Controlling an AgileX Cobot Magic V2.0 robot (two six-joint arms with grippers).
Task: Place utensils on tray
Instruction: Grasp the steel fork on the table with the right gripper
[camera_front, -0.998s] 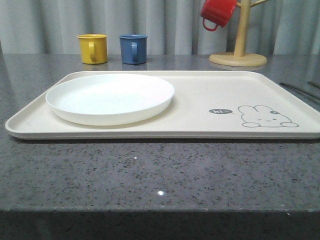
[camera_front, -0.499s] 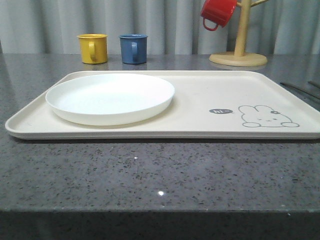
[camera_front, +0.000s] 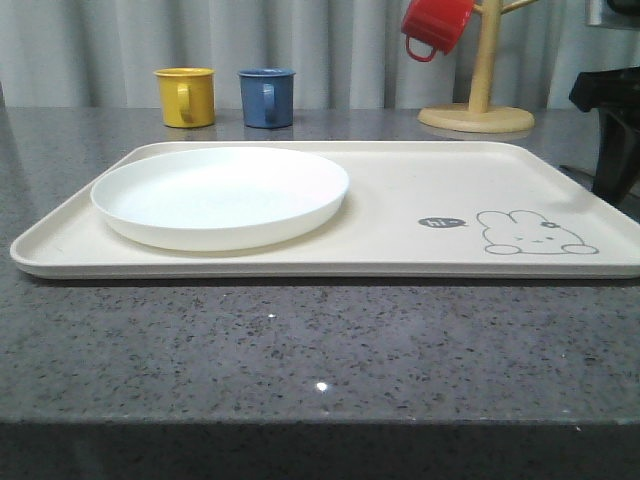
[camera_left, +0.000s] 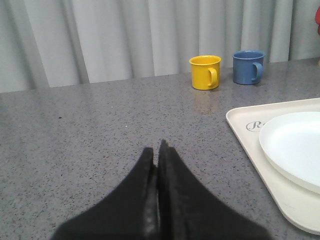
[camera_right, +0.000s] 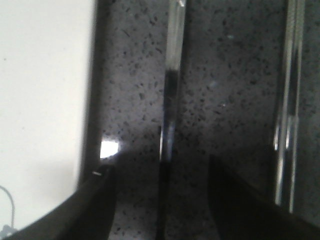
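The right claw (camera_right: 162, 195) hangs low over the speckled grey worktop (camera_front: 320, 350) with its jaws set wide apart, nothing gripped. In the right wrist view a slim shiny utensil (camera_right: 170, 115) lies on the worktop between the two dark fingers (camera_right: 95, 207), its long axis running straight away from the claw; both of its ends are cut off or blurred, so its kind cannot be told. A second slim metal piece (camera_right: 287, 115) lies parallel to it, just outside the other finger, likewise blurred and cut off at the frame edge. On the opposite side of the claw, the raised rim of the cream tray (camera_right: 45, 100) runs parallel to both utensils, near the first but apart from it.

In the front view the right claw (camera_front: 610, 140) appears as a dark shape just beyond the tray's (camera_front: 400, 215) right edge, cut off by the frame; the utensils beneath it are only partly hidden. The tray carries a round white plate (camera_front: 220, 195) and a grey rabbit drawing (camera_front: 535, 232).

The left claw (camera_left: 157, 155) has its jaws pressed together, empty, above bare worktop. Ahead of it stand a yellow mug (camera_left: 205, 72) and a blue mug (camera_left: 248, 67); to its side lies the tray corner (camera_left: 250, 127), its script partly covered by the plate.
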